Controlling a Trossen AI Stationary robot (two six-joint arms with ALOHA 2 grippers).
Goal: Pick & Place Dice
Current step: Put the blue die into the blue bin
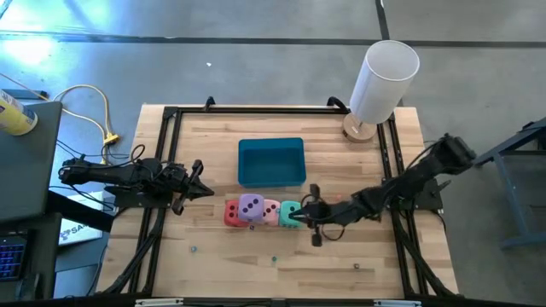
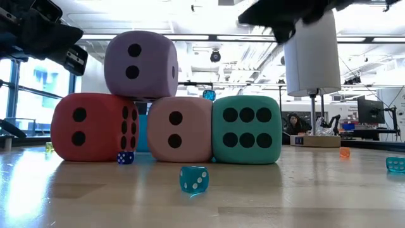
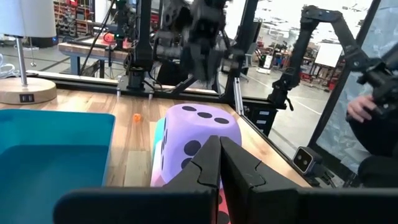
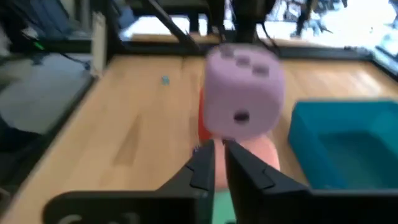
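Note:
Three soft dice stand in a row on the table in front of the blue tray [image 1: 271,162]: red [image 1: 231,215], pink [image 1: 270,211] and teal [image 1: 290,213]. The purple die [image 1: 251,205] sits on top, resting on the red die [image 2: 92,126] and the pink die [image 2: 180,130]. My left gripper [image 1: 202,189] is shut, left of the row and pointing at it, with the purple die [image 3: 196,140] just past its tips [image 3: 219,146]. My right gripper [image 1: 305,214] is shut and hovers by the teal die [image 2: 247,130], above table level.
A white cylindrical lamp [image 1: 384,77] on a round wooden base stands at the far right corner. Tiny dice lie on the near table, one teal [image 2: 193,179] and one blue [image 2: 124,158]. Black rails [image 1: 162,153] run along the table's edges. A person sits beyond the near edge.

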